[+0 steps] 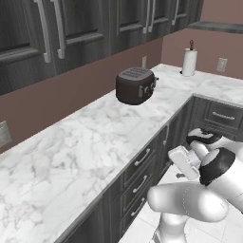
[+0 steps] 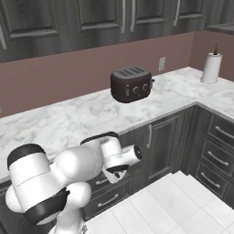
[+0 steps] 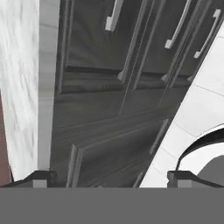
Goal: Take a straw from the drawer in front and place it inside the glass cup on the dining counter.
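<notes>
- The arm is folding low at the lower right of the left base view, and its white and dark links are bulking at the lower left of the right base view.
- The jaws are standing well apart: in the hand view the two dark tips are sitting at the bottom left and bottom right with nothing between them, gripper.
- The hand is pointing at dark grey cabinet fronts, which are running across the middle of the hand view with silver bar handles along the top edge.
- White floor tiles are showing at the right of the hand view, and a strip of marble is running down its left edge.
- The marble bench is stretching from lower left to upper right of the left base view.
- A dark toaster is sitting on the bench in the upper middle of both base views.
- A paper towel roll is standing upright at the upper right, well apart from the toaster.
- Stacked drawers under the bench are all sitting closed; I cannot tell which front is the task's drawer, and any straw inside is hidden.
</notes>
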You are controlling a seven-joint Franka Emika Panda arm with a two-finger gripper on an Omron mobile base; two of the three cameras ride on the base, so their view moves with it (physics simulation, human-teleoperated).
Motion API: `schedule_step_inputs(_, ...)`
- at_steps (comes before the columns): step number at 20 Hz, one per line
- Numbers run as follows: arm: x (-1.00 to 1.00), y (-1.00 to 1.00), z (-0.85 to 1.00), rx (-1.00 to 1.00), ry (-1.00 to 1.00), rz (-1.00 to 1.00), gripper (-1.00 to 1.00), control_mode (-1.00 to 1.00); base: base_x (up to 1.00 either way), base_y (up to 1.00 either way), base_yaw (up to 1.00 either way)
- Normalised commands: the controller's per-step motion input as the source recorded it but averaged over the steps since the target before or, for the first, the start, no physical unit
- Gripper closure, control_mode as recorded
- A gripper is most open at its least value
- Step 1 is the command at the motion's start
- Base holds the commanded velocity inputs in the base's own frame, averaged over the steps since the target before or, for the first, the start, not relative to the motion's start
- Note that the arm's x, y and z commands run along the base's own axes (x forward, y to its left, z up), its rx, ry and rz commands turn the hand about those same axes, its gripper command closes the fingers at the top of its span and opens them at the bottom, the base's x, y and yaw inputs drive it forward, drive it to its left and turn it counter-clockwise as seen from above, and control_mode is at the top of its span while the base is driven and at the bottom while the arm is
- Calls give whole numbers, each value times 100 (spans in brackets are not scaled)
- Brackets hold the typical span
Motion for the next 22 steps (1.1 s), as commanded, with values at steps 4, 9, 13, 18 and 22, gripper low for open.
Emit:
schedule_step_inputs(4, 3, -9, -57, 2, -15, -5, -100, -100, 0, 0, 0)
schedule_step_inputs(9, 64, -5, -41, 12, -9, 0, -100, -100, 0, 0, 0)
schedule_step_inputs(13, 49, -29, 12, 15, -7, 7, -100, -100, 0, 0, 0)
schedule_step_inputs(18, 49, 0, 10, 15, 0, 2, -100, -100, 0, 0, 0)
schedule_step_inputs(22, 62, 0, -21, 20, 0, 2, -100, -100, 0, 0, 0)
